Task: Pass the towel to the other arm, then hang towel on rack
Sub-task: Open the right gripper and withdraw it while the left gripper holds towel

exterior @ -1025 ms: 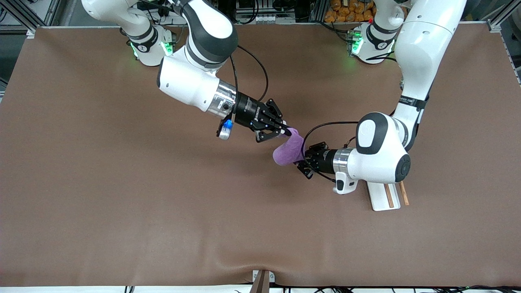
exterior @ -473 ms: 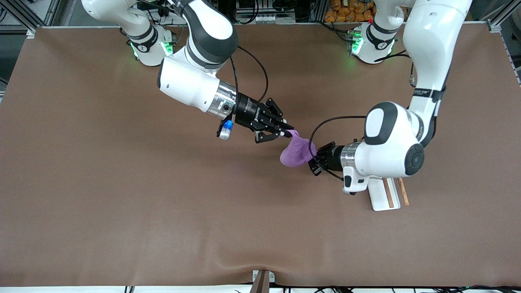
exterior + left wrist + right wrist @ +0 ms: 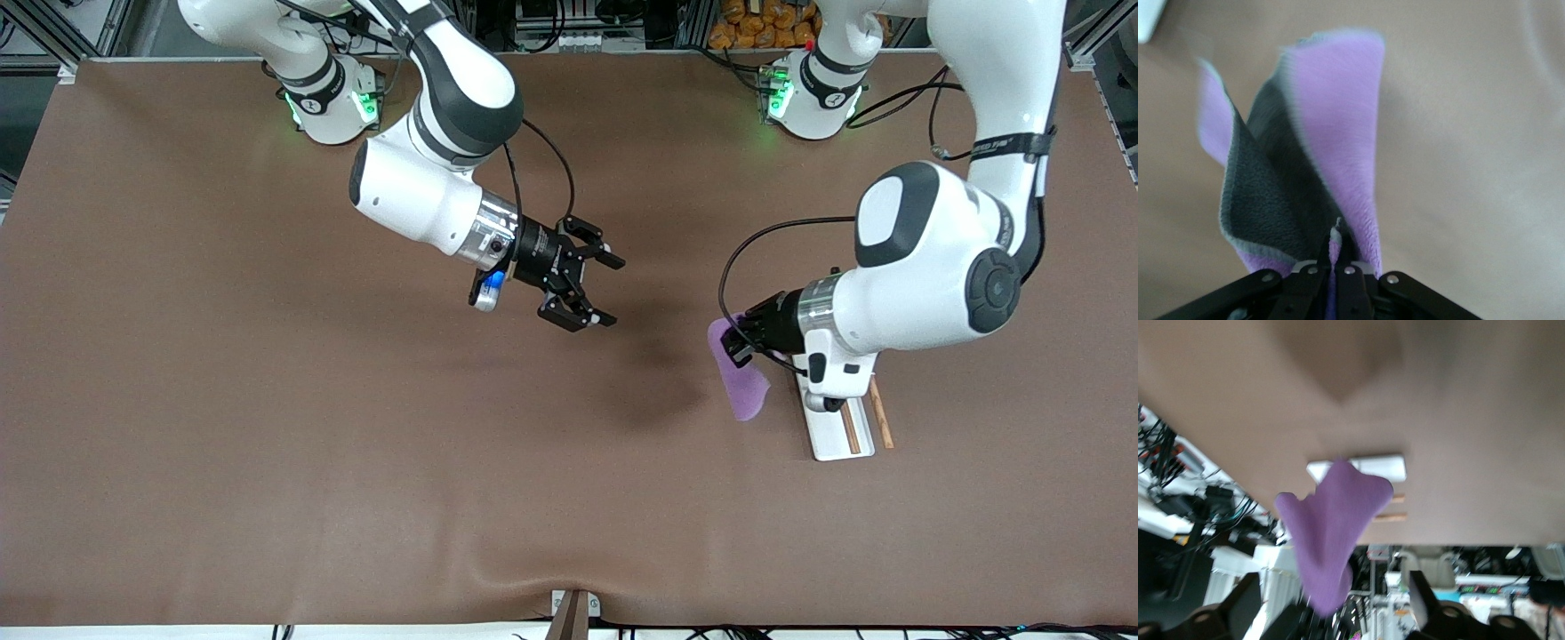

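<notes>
Table (image 3: 267, 444): brown covering, a low ripple along the edge nearest the front camera.
Towel (image 3: 742, 378): purple, hanging free in the air from the left claw, over the table just beside the rack; in the left wrist view (image 3: 1338, 133) one face shows purple, the other dark grey.
Rack (image 3: 836, 431): white tray base with two thin wooden rods, toward the left arm's end of the table, partly covered by the left arm.
Left claw (image 3: 736, 342): clenched on a fold of the towel, fingers (image 3: 1345, 250) pressed together on the cloth.
Right claw (image 3: 603, 289): released, fingers spread, holding nothing, over the middle of the table, well apart from the towel.
</notes>
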